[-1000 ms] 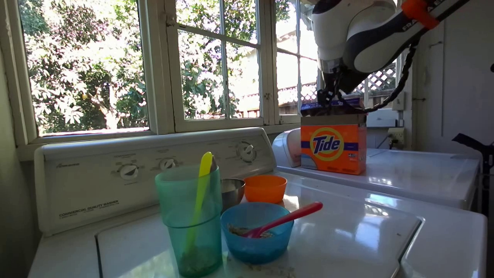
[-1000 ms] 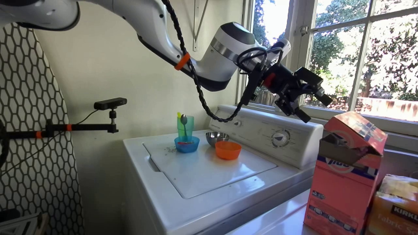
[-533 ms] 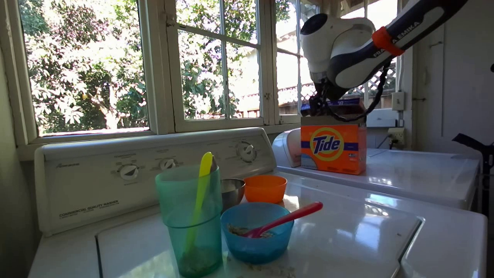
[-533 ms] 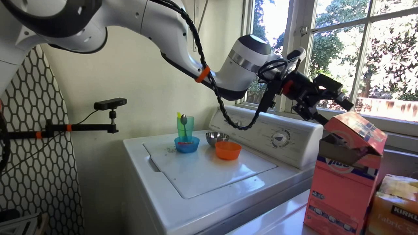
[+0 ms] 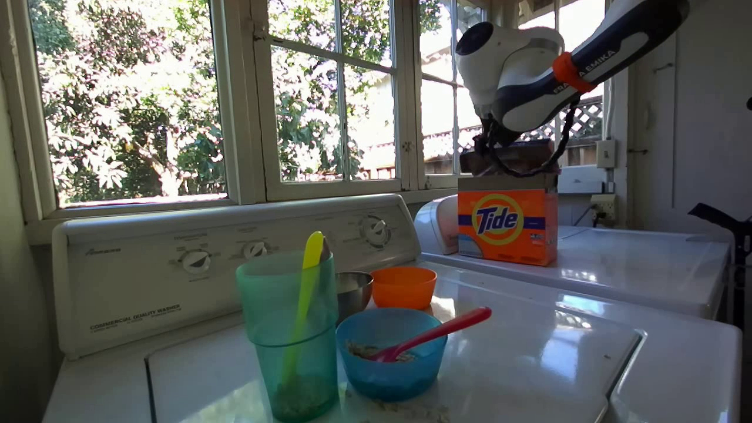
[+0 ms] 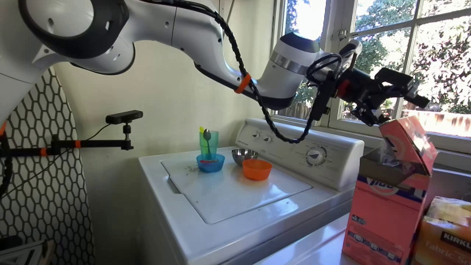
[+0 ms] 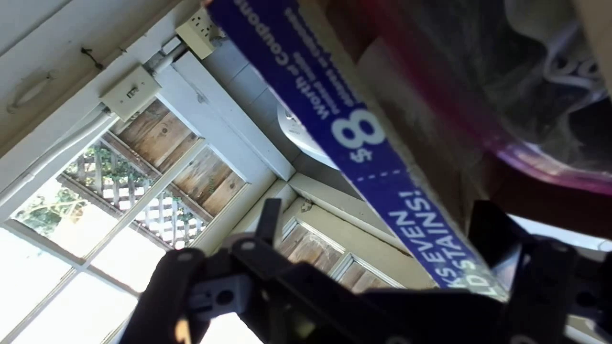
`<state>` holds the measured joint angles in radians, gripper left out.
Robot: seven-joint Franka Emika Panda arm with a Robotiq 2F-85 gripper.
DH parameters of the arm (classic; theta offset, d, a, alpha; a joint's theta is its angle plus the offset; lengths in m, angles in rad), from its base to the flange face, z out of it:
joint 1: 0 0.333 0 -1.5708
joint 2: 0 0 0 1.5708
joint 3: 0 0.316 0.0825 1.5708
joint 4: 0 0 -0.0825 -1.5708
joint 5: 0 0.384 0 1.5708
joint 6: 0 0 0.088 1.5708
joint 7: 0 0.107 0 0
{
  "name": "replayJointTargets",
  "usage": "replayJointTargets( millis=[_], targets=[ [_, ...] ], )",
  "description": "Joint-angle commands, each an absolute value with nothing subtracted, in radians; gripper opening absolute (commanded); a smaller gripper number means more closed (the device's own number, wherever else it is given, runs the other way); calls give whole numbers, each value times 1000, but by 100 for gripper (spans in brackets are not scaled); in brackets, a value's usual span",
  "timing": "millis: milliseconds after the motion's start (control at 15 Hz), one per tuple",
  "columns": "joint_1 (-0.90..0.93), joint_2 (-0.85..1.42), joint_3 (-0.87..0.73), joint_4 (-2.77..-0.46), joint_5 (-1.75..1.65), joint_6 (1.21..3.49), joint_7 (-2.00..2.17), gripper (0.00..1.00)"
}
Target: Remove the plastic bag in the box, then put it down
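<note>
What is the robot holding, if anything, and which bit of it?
Nothing. The gripper is wide open, with the lid between its jaws but not pinched. The bag is in the box, not held.

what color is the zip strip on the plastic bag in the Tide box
The zip strip is pinkish-purple, showing best in the wrist view.

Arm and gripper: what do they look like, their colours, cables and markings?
The arm is white and rounded, with dark panels, a silver ring and pale lettering partly reading EMIKA beside an orange band. A twisted black cable runs along it. The gripper is black, with two jointed fingers and a red ring behind them.
</note>
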<state>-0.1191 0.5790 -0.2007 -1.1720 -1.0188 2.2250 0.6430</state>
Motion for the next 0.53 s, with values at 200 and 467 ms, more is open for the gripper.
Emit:
replayJointTargets(
  millis=[200, 467],
  targets=[
    [-121, 662, -236, -1006, -1010, 2090, 687, 100],
    [-113, 744, -264, -891, -1009, 1923, 717, 100]
  ],
)
